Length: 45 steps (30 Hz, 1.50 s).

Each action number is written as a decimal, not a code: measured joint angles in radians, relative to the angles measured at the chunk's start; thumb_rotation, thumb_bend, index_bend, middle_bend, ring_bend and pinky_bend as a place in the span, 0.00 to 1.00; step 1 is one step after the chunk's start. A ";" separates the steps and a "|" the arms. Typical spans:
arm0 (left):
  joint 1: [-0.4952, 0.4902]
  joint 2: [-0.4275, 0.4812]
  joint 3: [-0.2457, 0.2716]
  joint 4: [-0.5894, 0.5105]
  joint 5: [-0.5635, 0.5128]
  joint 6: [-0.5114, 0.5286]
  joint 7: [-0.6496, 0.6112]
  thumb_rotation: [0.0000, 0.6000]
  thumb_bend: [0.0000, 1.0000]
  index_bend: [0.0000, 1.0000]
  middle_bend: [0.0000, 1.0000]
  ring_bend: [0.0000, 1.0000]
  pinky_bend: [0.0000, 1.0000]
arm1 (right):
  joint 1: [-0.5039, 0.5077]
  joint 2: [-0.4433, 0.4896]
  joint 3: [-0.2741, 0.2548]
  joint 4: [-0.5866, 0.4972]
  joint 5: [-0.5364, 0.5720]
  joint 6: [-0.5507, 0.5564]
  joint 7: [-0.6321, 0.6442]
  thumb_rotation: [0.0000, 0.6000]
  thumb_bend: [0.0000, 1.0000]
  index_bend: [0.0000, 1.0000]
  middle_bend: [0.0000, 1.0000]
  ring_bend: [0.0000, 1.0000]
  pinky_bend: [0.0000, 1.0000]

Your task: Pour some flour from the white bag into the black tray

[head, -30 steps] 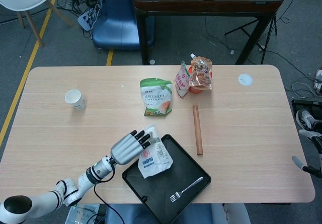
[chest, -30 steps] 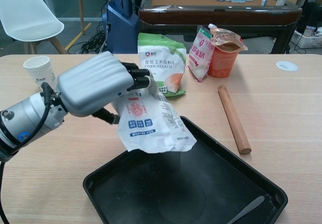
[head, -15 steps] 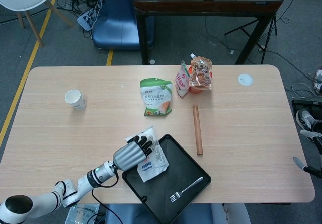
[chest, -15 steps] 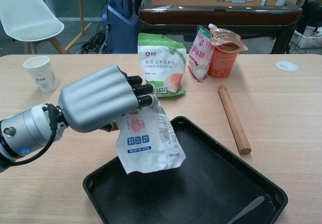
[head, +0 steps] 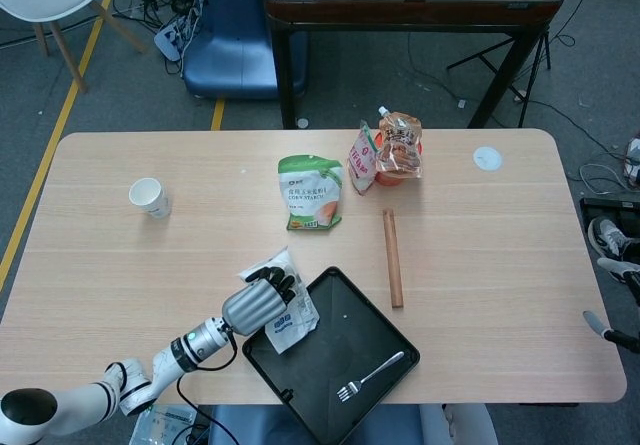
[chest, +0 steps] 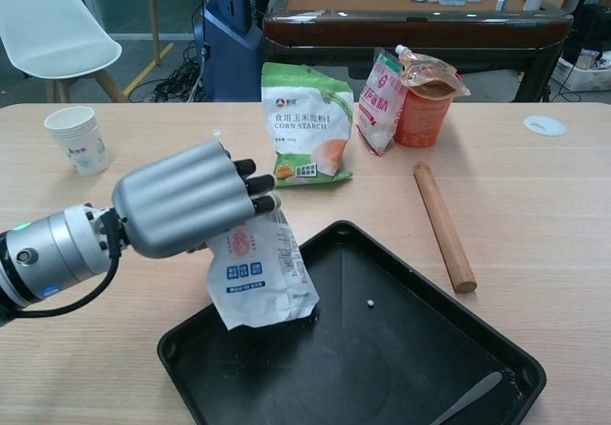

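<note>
**Bag hangs over the tray's left rim, long axis near vertical**

Left hand (chest: 181, 210) grips the small white printed flour bag (chest: 256, 274) by its upper end; the bag hangs below the fingers, its lower end over or touching the left edge of the black rectangular tray (chest: 410, 349). Tray interior lies to the bag's right. Right hand not visible in either view. One white speck in the tray.

white bag (chest: 256, 272) with blue label, hanging tilted over left edge of black tray (chest: 410, 368), tiny white speck inside
</note>
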 measured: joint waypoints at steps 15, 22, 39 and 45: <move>0.020 -0.009 -0.045 -0.045 -0.106 0.001 -0.214 1.00 0.31 0.61 0.75 0.68 0.71 | 0.002 -0.005 0.003 0.006 0.006 -0.007 0.001 1.00 0.16 0.28 0.33 0.19 0.20; 0.036 -0.018 -0.101 -0.089 -0.248 -0.047 -0.380 1.00 0.31 0.60 0.75 0.68 0.71 | 0.003 -0.006 0.004 0.005 0.008 -0.009 -0.001 1.00 0.16 0.28 0.33 0.19 0.20; 0.067 -0.001 -0.227 -0.229 -0.547 -0.217 -0.656 1.00 0.31 0.60 0.75 0.68 0.71 | 0.003 -0.009 0.004 0.003 0.012 -0.014 -0.005 1.00 0.16 0.28 0.33 0.19 0.20; 0.072 0.010 -0.251 -0.248 -0.603 -0.269 -0.749 1.00 0.31 0.60 0.75 0.68 0.71 | 0.003 -0.009 0.005 0.002 0.010 -0.011 -0.005 1.00 0.16 0.28 0.33 0.19 0.20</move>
